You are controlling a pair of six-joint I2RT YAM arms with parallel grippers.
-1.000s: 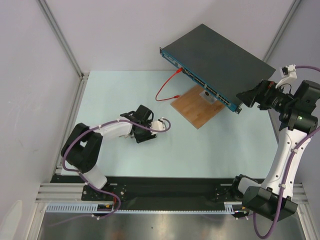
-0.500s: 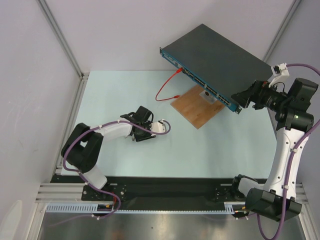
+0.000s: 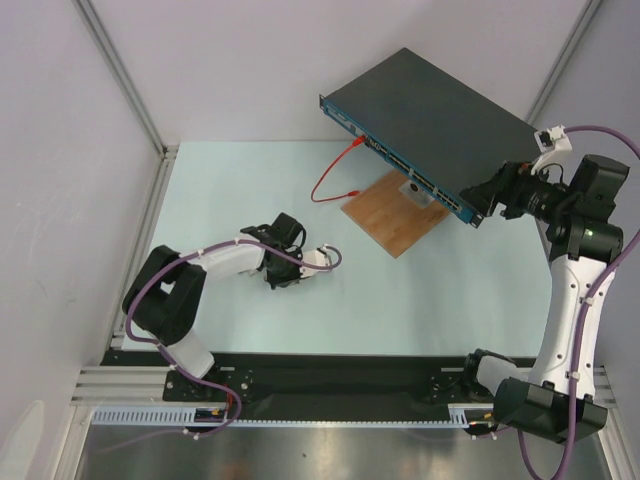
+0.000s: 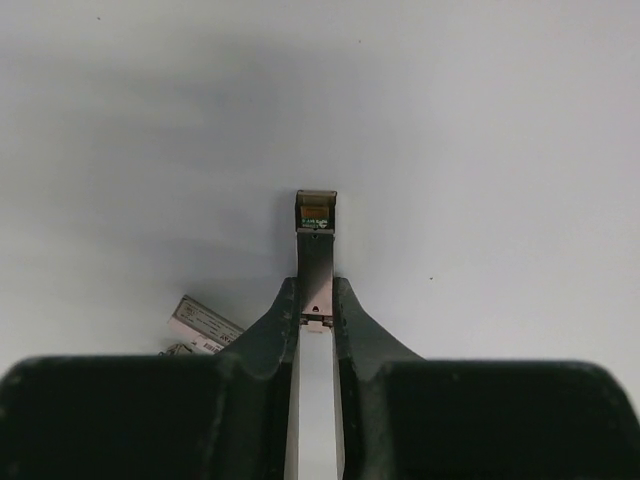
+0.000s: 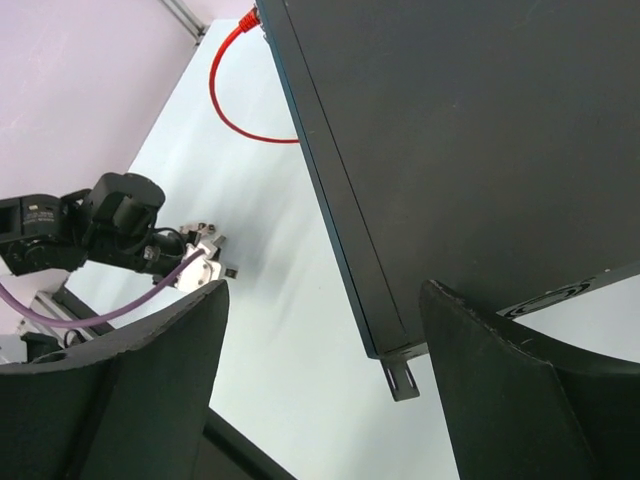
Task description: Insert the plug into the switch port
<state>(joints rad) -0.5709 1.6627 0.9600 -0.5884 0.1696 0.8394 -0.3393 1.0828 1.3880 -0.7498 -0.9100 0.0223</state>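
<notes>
The switch [image 3: 440, 110] is a flat dark box at the back right, its blue port edge [image 3: 400, 160] facing front-left. It fills the upper right of the right wrist view [image 5: 480, 130]. My left gripper [image 3: 295, 272] lies low over the table at centre-left. In the left wrist view it [image 4: 316, 295] is shut on a thin metal plug [image 4: 316, 235] that sticks out past the fingertips. My right gripper [image 3: 485, 196] is open at the switch's right corner, its fingers [image 5: 160, 370] spread wide either side of that corner [image 5: 322, 290].
A brown wooden board [image 3: 390, 225] lies under the switch's front edge. A red cable [image 3: 325, 185] loops from a left port down onto the table. A small labelled part [image 4: 205, 322] lies beside the left gripper. Frame posts and walls enclose the table.
The right arm has shifted slightly left and closer to the switch's right corner. The left wrist has moved a little down, and its gripper has closed on the plug.
</notes>
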